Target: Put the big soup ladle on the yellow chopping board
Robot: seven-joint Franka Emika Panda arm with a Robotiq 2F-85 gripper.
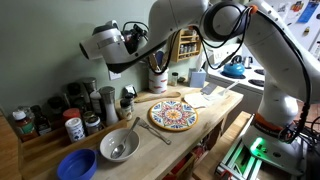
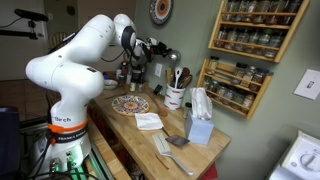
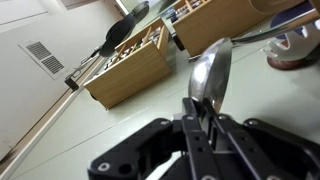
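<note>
The gripper (image 3: 203, 102) is shut on the big soup ladle (image 3: 213, 70). The ladle's shiny metal bowl sticks out just past the fingertips, and its handle points away from the fingers. In both exterior views the gripper (image 1: 142, 32) (image 2: 150, 48) is raised well above the counter at the back, near the wall, above the utensil pot. The ladle is too small to make out there. The yellow chopping board (image 1: 173, 113) (image 2: 130, 103), round with a mosaic pattern, lies flat on the wooden counter, below and in front of the gripper, with nothing on it.
A white utensil pot (image 1: 158, 80) (image 2: 175, 97) stands under the gripper. Spice jars (image 1: 75, 125), a grey bowl with a small spoon (image 1: 118, 147) and a blue bowl (image 1: 76, 165) crowd one end. A pale slab (image 1: 215, 97), a napkin (image 2: 148, 121) and a tissue box (image 2: 198, 125) lie beyond the board. Spice racks (image 2: 250, 40) hang on the wall.
</note>
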